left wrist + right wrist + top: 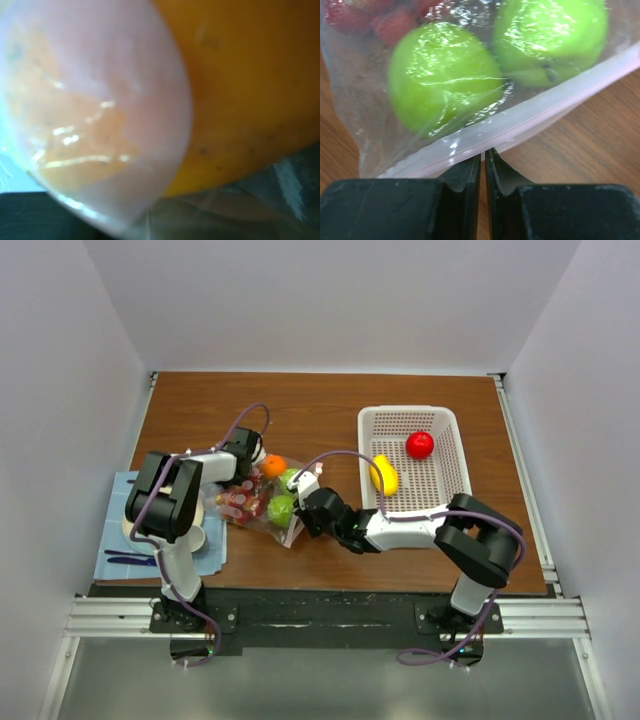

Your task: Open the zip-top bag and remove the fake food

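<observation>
The zip-top bag (262, 524) lies left of centre on the wooden table. It holds two green apples (281, 508), red strawberries (238, 502) and an orange (273, 466) at its far end. In the right wrist view the apples (442, 77) show through the plastic behind the pale zip strip (530, 117). My right gripper (483, 152) is nearly shut, its empty tips at the strip's edge; it sits at the bag's right side (303, 508). My left gripper (252, 454) is at the bag's far end by the orange. Its view is filled by the blurred orange (250, 90) under plastic, and its fingers are hidden.
A white mesh basket (408, 412) at the right holds a red apple (420, 444) and a yellow fruit (384, 476). A blue cloth (115, 540) with a beige plate and white cup (200, 532) lies under the left arm.
</observation>
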Motion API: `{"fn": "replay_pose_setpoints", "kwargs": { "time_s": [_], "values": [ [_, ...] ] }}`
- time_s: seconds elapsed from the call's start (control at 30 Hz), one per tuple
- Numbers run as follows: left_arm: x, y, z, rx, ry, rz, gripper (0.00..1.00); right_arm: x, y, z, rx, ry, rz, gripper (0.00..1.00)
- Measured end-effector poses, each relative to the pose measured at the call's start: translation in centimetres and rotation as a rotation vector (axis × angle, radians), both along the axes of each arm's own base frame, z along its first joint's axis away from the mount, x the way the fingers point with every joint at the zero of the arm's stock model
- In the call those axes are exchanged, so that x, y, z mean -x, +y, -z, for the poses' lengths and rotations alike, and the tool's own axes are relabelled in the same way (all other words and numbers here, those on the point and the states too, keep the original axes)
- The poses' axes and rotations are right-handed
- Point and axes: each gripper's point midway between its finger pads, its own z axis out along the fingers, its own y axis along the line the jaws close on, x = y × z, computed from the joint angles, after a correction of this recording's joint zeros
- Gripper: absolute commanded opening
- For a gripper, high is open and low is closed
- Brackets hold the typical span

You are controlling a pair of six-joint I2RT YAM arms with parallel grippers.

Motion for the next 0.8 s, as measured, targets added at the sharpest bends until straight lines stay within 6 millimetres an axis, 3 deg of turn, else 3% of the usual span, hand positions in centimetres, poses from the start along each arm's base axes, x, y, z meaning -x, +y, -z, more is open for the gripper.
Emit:
{"fn": "replay_pose_setpoints", "kwargs": {
  "time_s": [0.07,0.13,0.17,0.3,0.43,0.5,0.8],
  "values": [
    [0.0,0.0,0.0,0.0,0.0,0.0,0.0,0.3,0.4,0.1,-0.006,0.004,-0.015,0.16],
    [0.0,0.0,0.0,-0.001,0.001,0.0,0.0,0.6,0.9,-0.1,-0.021,0.006,-0.033,0.29],
    [0.0,0.0,0.0,-0.001,0.001,0.0,0.0,0.7,1.1,-0.1,-0.028,0.006,-0.04,0.45],
    [0.0,0.0,0.0,-0.001,0.002,-0.001,0.0,1.3,2.0,-0.2,-0.051,0.011,-0.078,0.66],
    [0.0,0.0,0.0,-0.001,0.002,-0.001,0.0,1.9,3.0,-0.4,-0.07,0.003,-0.114,0.73],
    [0.0,0.0,0.0,-0.001,0.003,-0.001,0.0,1.8,3.5,-0.2,-0.071,0.0,-0.12,0.82],
    [0.0,0.0,0.1,-0.001,0.004,0.0,0.0,0.3,6.1,0.5,-0.061,-0.013,-0.119,0.84]
  ]
}}
